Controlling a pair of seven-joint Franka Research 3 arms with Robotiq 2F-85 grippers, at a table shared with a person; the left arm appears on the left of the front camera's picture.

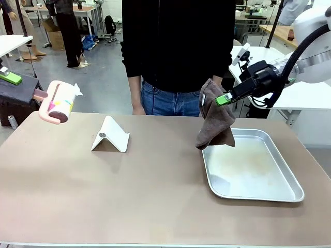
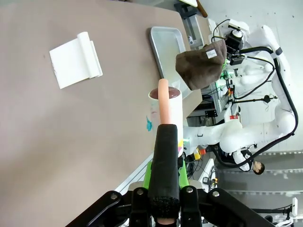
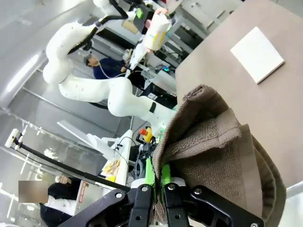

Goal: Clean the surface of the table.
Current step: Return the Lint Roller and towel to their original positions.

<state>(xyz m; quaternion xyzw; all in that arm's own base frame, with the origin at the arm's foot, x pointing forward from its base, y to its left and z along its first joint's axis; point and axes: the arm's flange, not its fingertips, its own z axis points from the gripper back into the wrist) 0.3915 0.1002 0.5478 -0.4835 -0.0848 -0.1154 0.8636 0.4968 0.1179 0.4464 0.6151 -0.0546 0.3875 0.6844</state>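
While both arms hang in the air, nothing is wiping yet.

Risk: the brown cloth (image 1: 214,121) dangles from one pinched corner in the right gripper (image 1: 223,99) — a loose hold, I'd judge, that could slip or bunch up once it drags on the table (image 1: 103,191). Its lower edge hangs over the far-left rim of the metal tray (image 1: 279,194), so a careless descent might wipe the tray instead, or knock it.

Risk, left side: the lint roller (image 1: 58,106) is held by its black handle in the left gripper (image 2: 163,142), jaws narrow around it — lowered at a tilt, it may skid rather than roll.

Obstacle: the white folded stand (image 1: 110,135) sits on the table between the two tools; a sweep could shove it.

Table: below both grippers, well apart from each, tan top bare across the front.

Person: standing at the far edge, hands down.
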